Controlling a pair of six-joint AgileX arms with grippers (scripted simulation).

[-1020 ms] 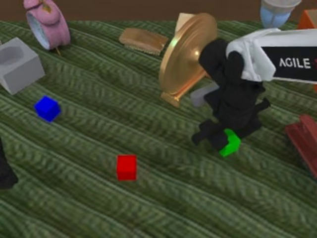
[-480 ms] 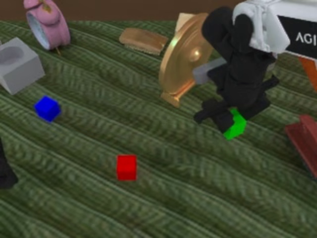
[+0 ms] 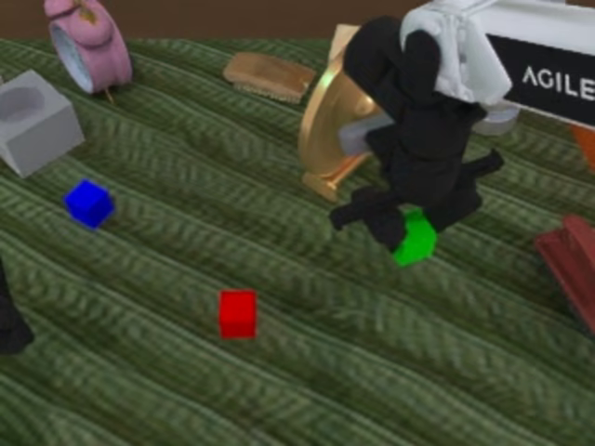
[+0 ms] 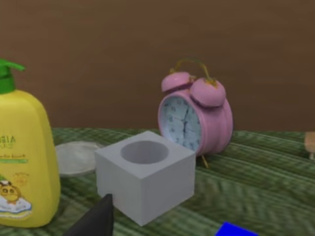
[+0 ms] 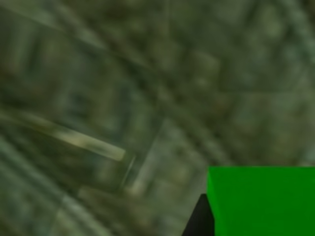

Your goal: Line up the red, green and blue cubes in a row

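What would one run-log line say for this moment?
right gripper: shut on green cube, carrying it left | red cube: table centre | blue cube: left | left arm: parked, left edge

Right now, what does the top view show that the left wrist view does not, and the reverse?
Only the top view shows the right claw shut on the green cube, the red cube and the gold disc. Only the left wrist view shows the yellow bottle. Both show the blue cube, grey block and pink clock.
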